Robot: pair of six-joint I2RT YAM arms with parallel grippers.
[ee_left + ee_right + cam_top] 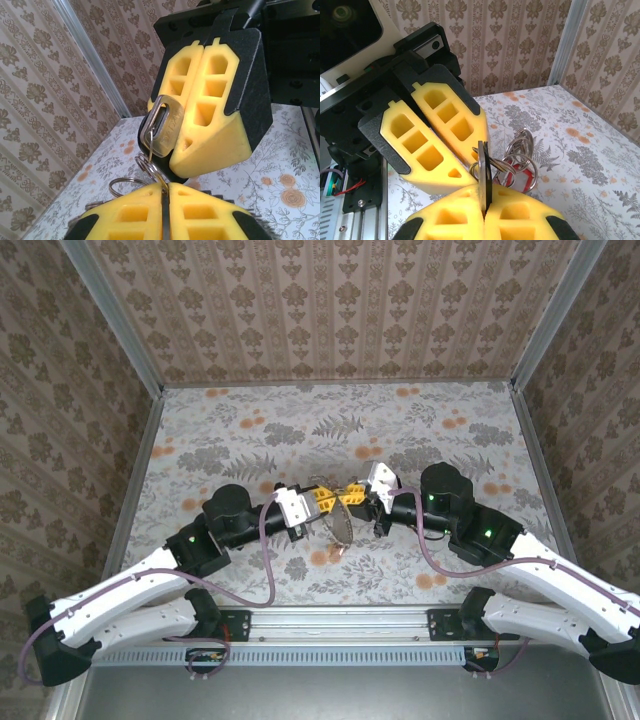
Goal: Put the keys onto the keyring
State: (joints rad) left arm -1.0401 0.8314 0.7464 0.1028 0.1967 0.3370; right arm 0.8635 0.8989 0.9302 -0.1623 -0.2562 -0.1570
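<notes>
Floral tabletop [250, 430] | left claw [166, 192] pinches keyring [512, 162] | right claw [483, 194] pinches key [170, 135], blade hidden in grip

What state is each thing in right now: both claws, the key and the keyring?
left claw: shut, pinching the keyring.
right claw: shut on the key, gripped edge-on.
key: held upright off the table, with ring wire at its head slot; cannot tell if it is fully threaded.
keyring: bunch of metal rings hanging between the two claws, above the table.
</notes>
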